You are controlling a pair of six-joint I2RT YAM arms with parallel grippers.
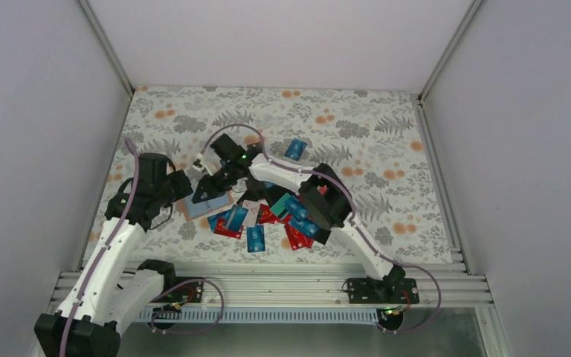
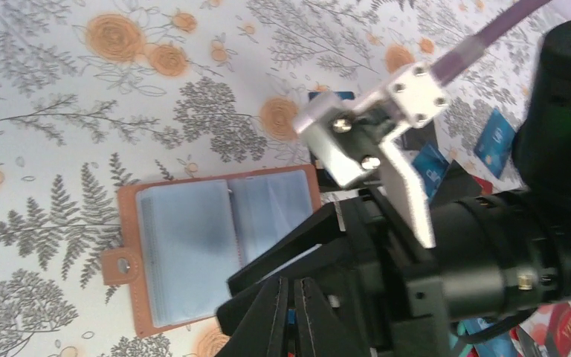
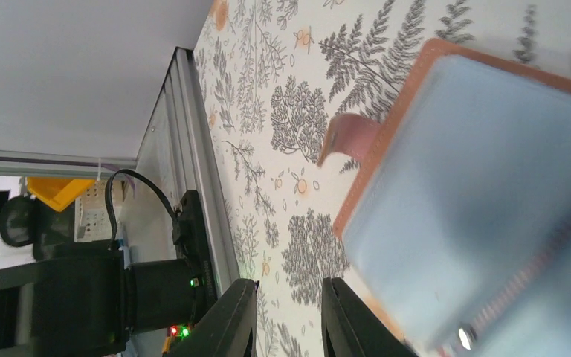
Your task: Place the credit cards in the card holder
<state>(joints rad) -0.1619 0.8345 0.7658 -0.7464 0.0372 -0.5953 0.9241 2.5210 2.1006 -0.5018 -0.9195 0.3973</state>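
The card holder (image 1: 195, 209) lies open on the floral table, with a tan rim and pale clear sleeves (image 2: 193, 245). Its snap tab (image 3: 346, 137) points away from the pages. My right gripper (image 1: 208, 193) reaches in over the holder's right page (image 2: 224, 300). In the right wrist view its fingers stand apart (image 3: 286, 312), with only table showing between them. My left gripper (image 2: 292, 312) hovers just left of the holder (image 1: 182, 186), its fingers almost touching. A blue sliver shows in the slit, but I cannot tell whether it is a held card. The credit cards (image 1: 290, 217) are piled to the right of the holder.
One blue card (image 1: 295, 149) lies apart behind the pile, and more blue (image 2: 494, 137) and red (image 2: 557, 327) cards show past the right arm. Grey walls close in the table on the left, back and right. An aluminium rail (image 1: 268, 279) runs along the near edge.
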